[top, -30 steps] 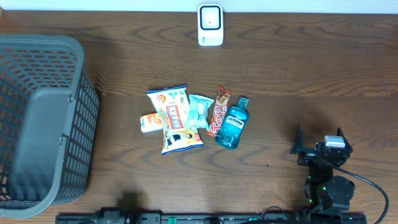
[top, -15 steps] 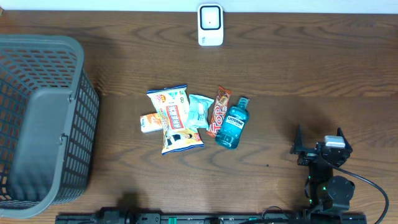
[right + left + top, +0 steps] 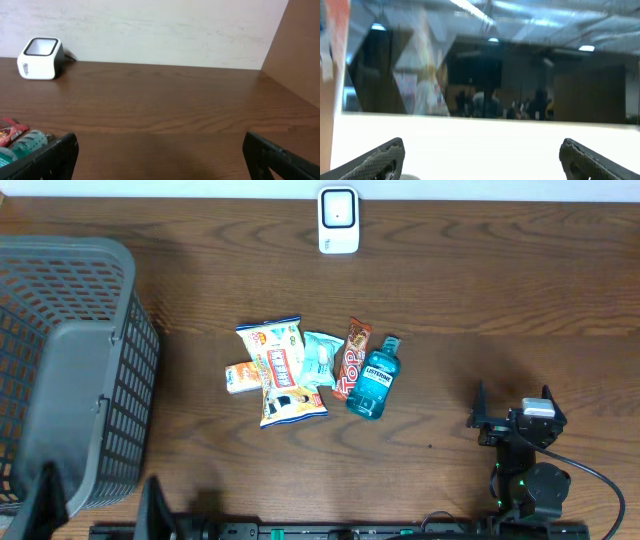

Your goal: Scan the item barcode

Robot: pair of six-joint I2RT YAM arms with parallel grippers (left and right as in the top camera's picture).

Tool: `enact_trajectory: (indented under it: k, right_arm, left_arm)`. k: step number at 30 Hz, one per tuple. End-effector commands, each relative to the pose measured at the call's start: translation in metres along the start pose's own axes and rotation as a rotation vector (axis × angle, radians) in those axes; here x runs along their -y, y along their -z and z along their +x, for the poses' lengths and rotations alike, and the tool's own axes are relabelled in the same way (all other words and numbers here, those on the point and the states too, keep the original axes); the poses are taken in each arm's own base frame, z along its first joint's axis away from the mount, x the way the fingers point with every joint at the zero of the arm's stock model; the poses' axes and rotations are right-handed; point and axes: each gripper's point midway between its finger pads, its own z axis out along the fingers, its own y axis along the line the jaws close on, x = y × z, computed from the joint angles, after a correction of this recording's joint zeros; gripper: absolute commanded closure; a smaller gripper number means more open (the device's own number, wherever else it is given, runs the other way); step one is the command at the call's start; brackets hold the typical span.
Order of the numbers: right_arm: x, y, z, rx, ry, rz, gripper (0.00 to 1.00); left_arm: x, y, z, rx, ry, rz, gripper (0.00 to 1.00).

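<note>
left gripper (image 3: 100,510) and right gripper (image 3: 512,404) both gape empty; the mouthwash bottle (image 3: 373,377) lies mid-table beside snacks (image 3: 280,370), well apart from the scanner (image 3: 338,220); best grasp its body crosswise, leaving the barcode uncovered

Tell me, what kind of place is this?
Probably a pretend shop checkout, set up for robot practice: a white barcode scanner, a grey shopping basket, and groceries such as a snack packet and a mouthwash bottle on a wooden table.
</note>
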Motion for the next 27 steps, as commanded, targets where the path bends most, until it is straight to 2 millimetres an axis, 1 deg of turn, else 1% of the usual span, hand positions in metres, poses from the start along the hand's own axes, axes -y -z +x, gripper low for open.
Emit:
enact_trajectory:
  k: [1,3,5,6,12,15,19,22,24,26,27]
  right_arm:
    - [0.000,0.000,0.001,-0.001,0.012,-0.001,0.01]
    - [0.000,0.000,0.001,-0.001,0.012,-0.001,0.01]
    - [0.000,0.000,0.001,-0.001,0.012,-0.001,0.01]
    - [0.000,0.000,0.001,-0.001,0.012,-0.001,0.01]
    - [0.000,0.000,0.001,-0.001,0.012,-0.001,0.01]
    - [0.000,0.000,0.001,-0.001,0.012,-0.001,0.01]
    - [0.000,0.000,0.001,-0.001,0.012,-0.001,0.01]
    - [0.000,0.000,0.001,-0.001,0.012,-0.001,0.01]
    - [0.000,0.000,0.001,-0.001,0.012,-0.001,0.01]
    - [0.000,0.000,0.001,-0.001,0.012,-0.001,0.01]
    - [0.000,0.000,0.001,-0.001,0.012,-0.001,0.01]
  left_arm:
    - [0.002,-0.010,0.034,-0.066,0.034,0.036,0.02]
    - [0.018,-0.015,0.057,-0.122,0.033,0.146,0.02]
    - [0.032,-0.015,0.071,-0.159,0.043,0.241,0.02]
    - [0.034,-0.015,0.075,-0.168,0.046,0.257,0.02]
    - [0.034,-0.006,0.085,-0.220,0.042,0.255,0.02]
    - [0.030,0.000,0.107,-0.317,0.069,0.232,0.02]
    - [0.026,-0.003,0.127,-0.361,0.065,0.225,0.02]
    - [0.019,-0.004,0.145,-0.407,0.065,0.191,0.02]
    - [0.017,0.001,0.159,-0.467,0.080,0.179,0.02]
    - [0.015,0.012,0.180,-0.564,0.104,0.164,0.02]
    - [0.015,0.015,0.186,-0.590,0.110,0.160,0.02]
